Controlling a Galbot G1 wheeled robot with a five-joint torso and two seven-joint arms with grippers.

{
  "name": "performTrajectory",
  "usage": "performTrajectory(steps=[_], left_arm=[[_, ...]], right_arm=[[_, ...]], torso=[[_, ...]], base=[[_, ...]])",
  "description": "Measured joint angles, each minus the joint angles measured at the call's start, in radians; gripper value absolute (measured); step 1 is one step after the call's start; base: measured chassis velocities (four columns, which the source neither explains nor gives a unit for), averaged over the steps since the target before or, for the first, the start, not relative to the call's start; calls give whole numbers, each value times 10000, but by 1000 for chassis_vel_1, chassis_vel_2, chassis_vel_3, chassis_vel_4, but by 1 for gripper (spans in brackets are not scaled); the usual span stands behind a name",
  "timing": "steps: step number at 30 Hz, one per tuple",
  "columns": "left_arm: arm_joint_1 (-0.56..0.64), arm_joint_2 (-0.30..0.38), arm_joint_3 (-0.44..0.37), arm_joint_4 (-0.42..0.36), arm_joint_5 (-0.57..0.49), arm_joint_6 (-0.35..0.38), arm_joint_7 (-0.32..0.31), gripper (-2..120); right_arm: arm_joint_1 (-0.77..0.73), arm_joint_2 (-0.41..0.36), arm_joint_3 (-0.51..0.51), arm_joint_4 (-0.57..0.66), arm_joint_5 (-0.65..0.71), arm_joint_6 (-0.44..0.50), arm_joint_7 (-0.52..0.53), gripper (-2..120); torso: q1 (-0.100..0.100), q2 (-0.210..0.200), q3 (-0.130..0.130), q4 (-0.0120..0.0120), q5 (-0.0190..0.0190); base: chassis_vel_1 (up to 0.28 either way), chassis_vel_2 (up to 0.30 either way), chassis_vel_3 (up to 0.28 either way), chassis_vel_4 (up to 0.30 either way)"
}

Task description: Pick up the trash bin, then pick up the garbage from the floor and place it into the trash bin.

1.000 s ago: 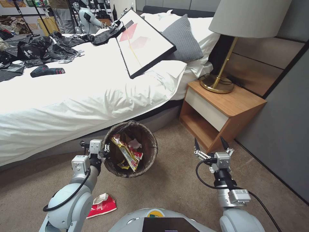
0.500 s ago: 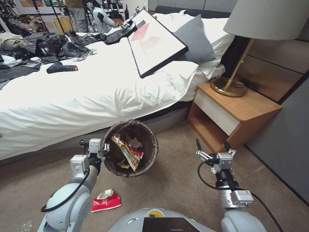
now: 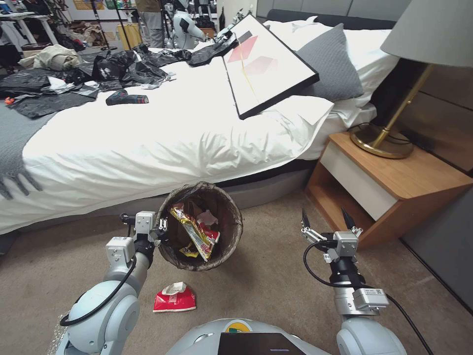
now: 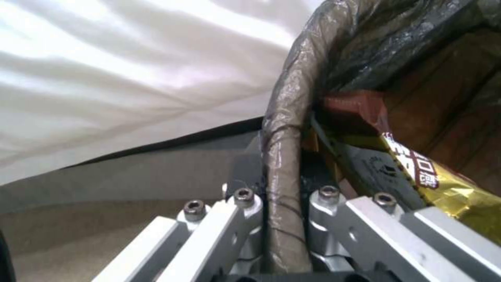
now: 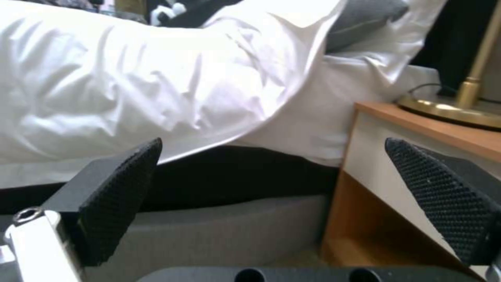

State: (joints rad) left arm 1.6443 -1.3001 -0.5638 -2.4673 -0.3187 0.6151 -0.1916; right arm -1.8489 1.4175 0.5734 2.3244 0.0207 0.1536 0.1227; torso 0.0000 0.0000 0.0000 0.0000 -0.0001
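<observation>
trash bin [image 3: 231,231] before bed [image 3: 148,143] | packet [image 3: 174,300] on floor (nearer robot) | nightstand [image 3: 394,187] right

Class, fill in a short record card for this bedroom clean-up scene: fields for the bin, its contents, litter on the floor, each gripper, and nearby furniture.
Bin: trash bin, bag-lined, held off the carpet beside the bed
Contents: yellow snack wrapper, white tissue
Floor litter: red-and-white packet on the carpet, near the robot
Left gripper: shut on the bin's rim
Right gripper: open, empty, near the nightstand
On nightstand: lamp
</observation>
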Motion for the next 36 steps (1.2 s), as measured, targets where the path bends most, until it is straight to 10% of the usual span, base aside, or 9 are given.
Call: performTrajectory(steps=[36], left_arm=[[80,-238,-275,-173,-108,-13,-43,5]], right_arm=[[-45,51,21,-103,118,23,-2,100]], torso=[[0,0,0,0,0]], base=[[89,91,92,89]])
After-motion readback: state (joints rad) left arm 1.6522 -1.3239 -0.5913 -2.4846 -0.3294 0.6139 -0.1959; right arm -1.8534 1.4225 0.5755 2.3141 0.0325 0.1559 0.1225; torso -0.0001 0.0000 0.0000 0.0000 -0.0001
